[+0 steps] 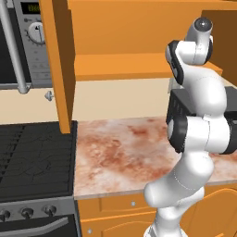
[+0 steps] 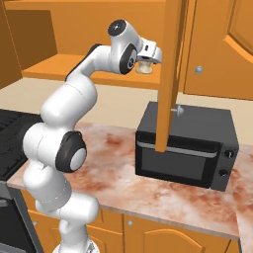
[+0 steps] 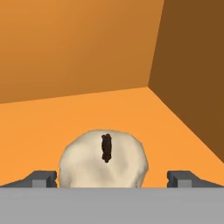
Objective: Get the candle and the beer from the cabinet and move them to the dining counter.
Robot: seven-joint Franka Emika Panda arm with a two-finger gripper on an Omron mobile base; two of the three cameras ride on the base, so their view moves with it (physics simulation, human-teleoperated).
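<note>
The cream-white lumpy candle [image 3: 104,159] with a dark wick stands on the orange shelf floor of the open cabinet [image 3: 65,118], near its right inner wall. My gripper [image 3: 113,178] is open, one fingertip [image 3: 41,178] on each side of the candle and apart from it. In the right base view the hand reaches into the cabinet [image 2: 54,66], and the gripper [image 2: 148,61] sits over the candle [image 2: 145,68]. The beer and the dining counter are out of view.
An open cabinet door [image 2: 170,74] hangs edge-on just right of the hand, another open door [image 1: 60,60] at the left. Below are a marbled worktop [image 1: 125,152], a black microwave [image 2: 185,148] and a stove [image 1: 32,157]. A closed cabinet door [image 2: 222,44] is at the right.
</note>
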